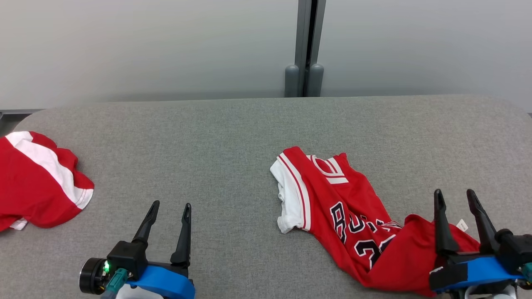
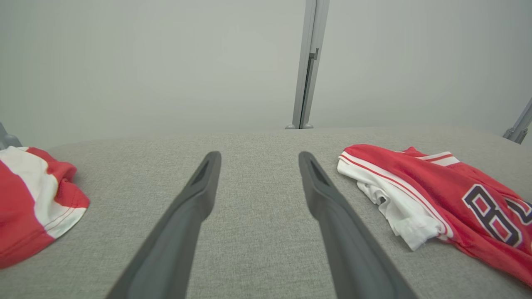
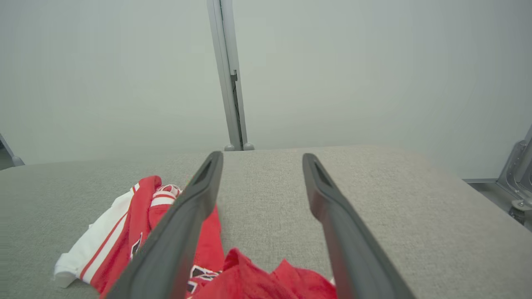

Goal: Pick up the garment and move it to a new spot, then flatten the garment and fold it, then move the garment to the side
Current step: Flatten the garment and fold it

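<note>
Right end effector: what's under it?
Under the right end effector, fingers open, lies the crumpled end of the red jersey, on the grey table. The table beneath that cloth is covered; the fingers aren't touching the cloth.

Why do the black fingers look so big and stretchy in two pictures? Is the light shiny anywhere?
Left wrist view: the wide lens sits right behind the fingers, so they look huge and stretched. Right wrist view: same stretch on its fingers. Head view: soft, even light, no glare, only faint shadow beside the jersey.
</note>
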### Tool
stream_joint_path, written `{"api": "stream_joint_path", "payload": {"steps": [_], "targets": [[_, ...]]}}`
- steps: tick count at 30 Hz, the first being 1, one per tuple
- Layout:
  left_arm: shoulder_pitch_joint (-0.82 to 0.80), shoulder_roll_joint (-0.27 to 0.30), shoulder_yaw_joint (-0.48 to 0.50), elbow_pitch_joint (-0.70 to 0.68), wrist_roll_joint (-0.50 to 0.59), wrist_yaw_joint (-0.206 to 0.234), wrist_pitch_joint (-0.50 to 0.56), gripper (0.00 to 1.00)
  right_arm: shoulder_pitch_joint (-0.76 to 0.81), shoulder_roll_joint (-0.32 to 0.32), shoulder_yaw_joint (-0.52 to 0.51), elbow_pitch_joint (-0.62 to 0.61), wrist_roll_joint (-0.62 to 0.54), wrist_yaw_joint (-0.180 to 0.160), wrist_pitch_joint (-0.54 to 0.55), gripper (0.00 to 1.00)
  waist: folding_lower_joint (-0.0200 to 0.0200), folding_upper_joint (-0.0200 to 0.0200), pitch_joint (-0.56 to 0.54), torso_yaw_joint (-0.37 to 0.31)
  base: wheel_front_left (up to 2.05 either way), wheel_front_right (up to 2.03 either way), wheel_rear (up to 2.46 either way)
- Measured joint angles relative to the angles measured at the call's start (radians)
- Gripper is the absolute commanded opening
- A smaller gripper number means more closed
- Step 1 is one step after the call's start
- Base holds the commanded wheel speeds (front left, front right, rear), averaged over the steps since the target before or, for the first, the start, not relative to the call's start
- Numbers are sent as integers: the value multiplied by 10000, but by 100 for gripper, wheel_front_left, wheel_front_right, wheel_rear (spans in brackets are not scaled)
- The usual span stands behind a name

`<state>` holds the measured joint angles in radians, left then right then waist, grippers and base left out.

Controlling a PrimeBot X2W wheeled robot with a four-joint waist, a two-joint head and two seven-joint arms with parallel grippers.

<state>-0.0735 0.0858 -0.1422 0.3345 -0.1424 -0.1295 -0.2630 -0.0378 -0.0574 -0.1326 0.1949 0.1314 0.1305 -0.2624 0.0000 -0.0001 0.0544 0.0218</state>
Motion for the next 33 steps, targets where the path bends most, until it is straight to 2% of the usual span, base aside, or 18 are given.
{"api": "stream_joint_path", "payload": {"steps": [6,15,23,28,33], "targets": [[18,13,48,0,12,0,0,100,-67,48,918,-591,-15,0,-2,100,0,0,-61,18,0,0,0],[15,15,29,19,13,0,0,100,193,75,2148,-61,366,2,0,100,0,0,-23,111,0,0,0],[-193,159,-31,128,29,0,0,100,89,77,2247,54,366,2,0,100,0,1,187,-111,0,0,0],[-1188,395,-430,337,46,0,0,100,-296,79,2217,-46,226,2,0,100,0,1,508,-369,0,0,0],[-2538,698,-1241,890,-10,0,0,100,-634,77,2226,-190,190,0,0,100,0,2,940,-774,0,0,0]]}}
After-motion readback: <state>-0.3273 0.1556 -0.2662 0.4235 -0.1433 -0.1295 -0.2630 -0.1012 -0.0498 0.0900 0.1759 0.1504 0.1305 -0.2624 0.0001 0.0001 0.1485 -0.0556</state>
